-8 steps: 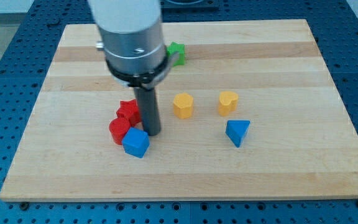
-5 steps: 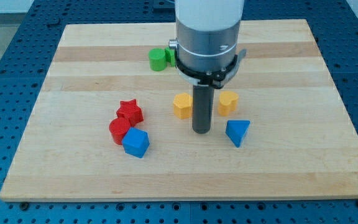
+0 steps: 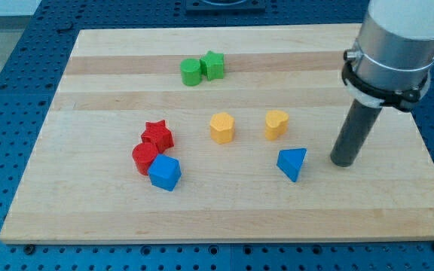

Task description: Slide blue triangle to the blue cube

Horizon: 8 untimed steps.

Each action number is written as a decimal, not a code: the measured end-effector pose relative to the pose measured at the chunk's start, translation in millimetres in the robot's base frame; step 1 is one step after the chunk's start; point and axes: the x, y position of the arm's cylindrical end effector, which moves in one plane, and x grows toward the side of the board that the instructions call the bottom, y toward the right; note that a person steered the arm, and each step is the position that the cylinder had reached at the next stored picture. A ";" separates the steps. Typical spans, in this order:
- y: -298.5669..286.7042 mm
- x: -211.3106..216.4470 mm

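The blue triangle [image 3: 291,163] lies on the wooden board [image 3: 224,218], right of centre. The blue cube [image 3: 164,173] lies at the lower left, touching a red cylinder [image 3: 145,158]. My tip [image 3: 343,162] rests on the board to the right of the blue triangle, a short gap apart from it. The blue cube is far to the left of both.
A red star [image 3: 157,135] sits just above the red cylinder. A yellow hexagon block [image 3: 221,127] and a yellow heart block [image 3: 276,123] lie above the blue triangle. A green cylinder [image 3: 191,72] and a green star [image 3: 212,65] sit near the view's top.
My tip has swept from beside the blue cube rightward across the board, past the blue triangle, to its right side. The blue triangle sits very slightly further right than before.
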 end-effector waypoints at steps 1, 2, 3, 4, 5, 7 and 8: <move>-35.1 0.2; -63.2 10.9; -81.6 16.0; -99.4 13.2; -143.9 13.1; -219.4 13.1; -253.8 16.4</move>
